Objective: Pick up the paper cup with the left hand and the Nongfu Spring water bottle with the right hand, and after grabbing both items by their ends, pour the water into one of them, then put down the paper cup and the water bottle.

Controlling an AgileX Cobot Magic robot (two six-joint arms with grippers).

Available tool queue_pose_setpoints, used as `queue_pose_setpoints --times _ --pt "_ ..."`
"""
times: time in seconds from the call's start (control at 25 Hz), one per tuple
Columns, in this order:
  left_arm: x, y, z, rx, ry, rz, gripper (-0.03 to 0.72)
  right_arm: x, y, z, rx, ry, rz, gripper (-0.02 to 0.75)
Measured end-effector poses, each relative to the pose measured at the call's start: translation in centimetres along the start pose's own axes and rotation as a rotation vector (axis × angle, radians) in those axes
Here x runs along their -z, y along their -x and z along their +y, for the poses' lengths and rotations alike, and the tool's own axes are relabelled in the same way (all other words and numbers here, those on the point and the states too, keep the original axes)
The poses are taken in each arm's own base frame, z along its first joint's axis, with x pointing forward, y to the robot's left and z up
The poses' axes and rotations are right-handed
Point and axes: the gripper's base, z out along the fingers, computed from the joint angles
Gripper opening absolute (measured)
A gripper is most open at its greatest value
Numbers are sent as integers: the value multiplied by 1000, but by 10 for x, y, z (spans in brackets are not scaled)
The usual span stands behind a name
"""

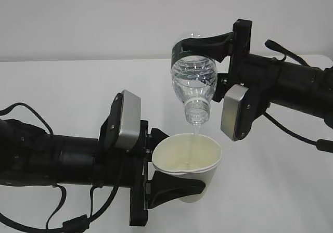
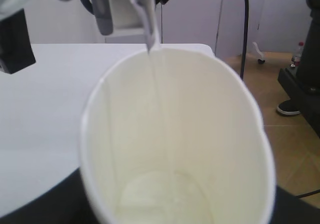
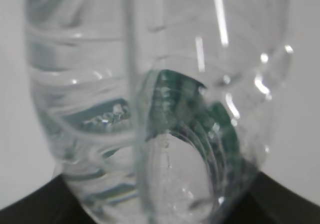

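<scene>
Pouring in progress, well above the white worktop (image 1: 62, 87). Bottle (image 1: 193, 82) upended, mouth down, just above the cup (image 1: 188, 163) and slightly toward its far rim; clamped near the base, at the green label band, by the right claw (image 1: 208, 43), jaws part-spread around that girth. Cup tilted a little toward the bottle, pinched low on its wall by the left claw (image 1: 171, 189), jaws likewise set part-open to the cup's width. Thin stream of water (image 2: 154, 74) dropping from the mouth, running down the inner far wall in the left wrist view, a shallow pool gathering at the bottom. Much water left in the bottle's shoulder. For a clean pour: keep the mouth over the cup's middle, not its edge; hold the cup steady and no further tilted; avoid squeezing harder, since thin paper and soft plastic both likely buckle; tip back before the level nears the rim; set both down upright afterwards.
</scene>
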Motion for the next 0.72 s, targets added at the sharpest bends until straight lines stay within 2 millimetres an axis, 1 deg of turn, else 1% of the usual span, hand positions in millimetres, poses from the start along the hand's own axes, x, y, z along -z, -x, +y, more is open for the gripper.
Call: queue_pose_setpoints --times 0.72 --pt "0 -2 -4 -8 -43 17 415 0 1 -2 3 -17 -6 447"
